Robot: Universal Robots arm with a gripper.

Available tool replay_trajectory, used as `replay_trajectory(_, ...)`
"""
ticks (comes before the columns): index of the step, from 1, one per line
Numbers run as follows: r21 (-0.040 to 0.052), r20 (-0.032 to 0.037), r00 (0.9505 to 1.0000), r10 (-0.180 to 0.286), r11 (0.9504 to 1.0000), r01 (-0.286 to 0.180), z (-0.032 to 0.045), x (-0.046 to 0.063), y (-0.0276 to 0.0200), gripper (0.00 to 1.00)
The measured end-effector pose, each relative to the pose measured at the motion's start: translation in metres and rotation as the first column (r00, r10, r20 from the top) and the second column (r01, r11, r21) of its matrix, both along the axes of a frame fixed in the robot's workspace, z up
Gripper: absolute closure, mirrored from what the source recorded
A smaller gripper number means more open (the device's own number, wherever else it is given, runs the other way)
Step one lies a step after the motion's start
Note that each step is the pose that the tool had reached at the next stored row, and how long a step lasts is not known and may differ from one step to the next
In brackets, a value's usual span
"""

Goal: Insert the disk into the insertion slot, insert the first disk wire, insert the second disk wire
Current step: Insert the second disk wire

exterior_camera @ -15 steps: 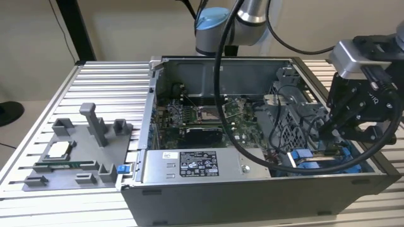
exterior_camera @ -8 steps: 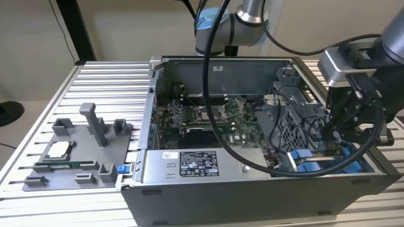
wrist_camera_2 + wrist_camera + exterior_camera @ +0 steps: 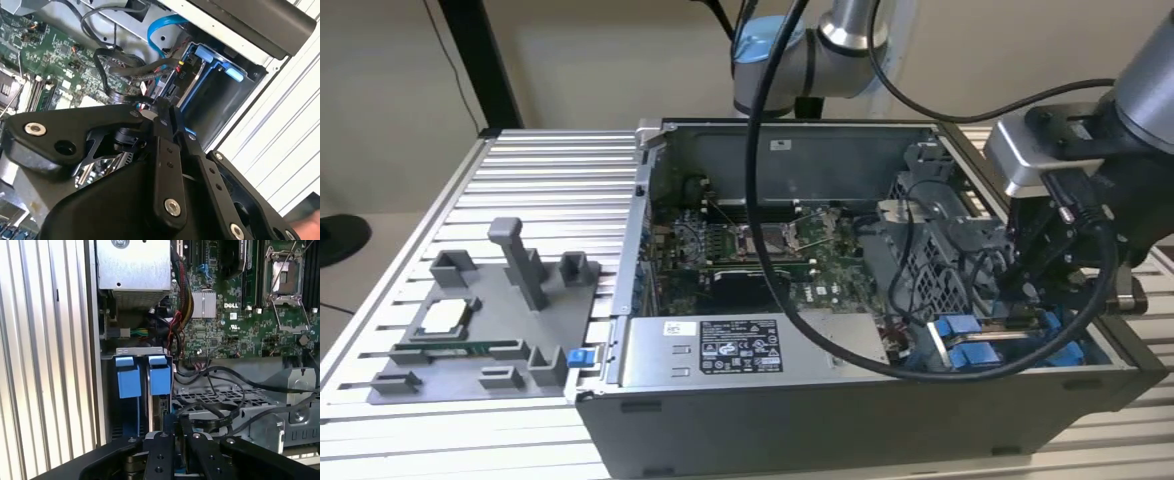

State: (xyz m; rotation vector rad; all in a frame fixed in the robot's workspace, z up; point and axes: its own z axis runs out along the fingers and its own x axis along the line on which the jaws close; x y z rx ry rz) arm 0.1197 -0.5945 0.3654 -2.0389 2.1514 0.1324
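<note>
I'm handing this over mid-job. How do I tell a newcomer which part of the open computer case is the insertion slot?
Start at the open computer case on the ribbed metal table. Go to its front corner at the exterior view's right, past the grey power-supply box, below the gripper. The insertion slot is the bay there with bright blue plastic rails, unlike the perforated grey cage beside it.

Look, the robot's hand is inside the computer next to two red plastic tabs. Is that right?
No. The hand is inside the computer, but the two plastic tabs next to it are blue, not red, as the first wrist view shows.
</note>
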Motion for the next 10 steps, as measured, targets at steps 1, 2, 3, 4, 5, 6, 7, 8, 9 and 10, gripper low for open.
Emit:
replay_trajectory(1,-0.0001,0.0002,1.0000,0.001,1.0000,-0.001,-0.0018,0.000,0.0000,1.00)
replay_trajectory(2,0.0000,0.0005,1.0000,0.001,1.0000,-0.001,-0.0036,0.000,0.0000,1.00)
replay_trajectory(3,0.0000,0.0009,1.0000,0.003,1.0000,-0.003,-0.0055,0.000,0.0000,1.00)
replay_trajectory(4,0.0001,0.0013,1.0000,0.004,1.0000,-0.004,-0.0074,0.000,0.0000,1.00)
replay_trajectory(5,0.0001,0.0015,1.0000,0.006,1.0000,-0.006,-0.0092,0.000,0.0000,1.00)
replay_trajectory(6,0.0000,0.0017,1.0000,0.008,1.0000,-0.008,-0.0110,0.000,0.0000,1.00)
replay_trajectory(7,0.0000,0.0019,1.0000,0.009,1.0000,-0.009,-0.0127,0.000,0.0000,1.00)
replay_trajectory(8,-0.0001,0.0022,0.9999,0.011,0.9999,-0.011,-0.0145,0.000,0.0000,1.00)
replay_trajectory(9,0.0000,0.0026,0.9999,0.013,0.9999,-0.013,-0.0164,0.000,0.0000,1.00)
replay_trajectory(10,0.0001,0.0029,0.9999,0.015,0.9999,-0.015,-0.0182,0.000,0.0000,1.00)
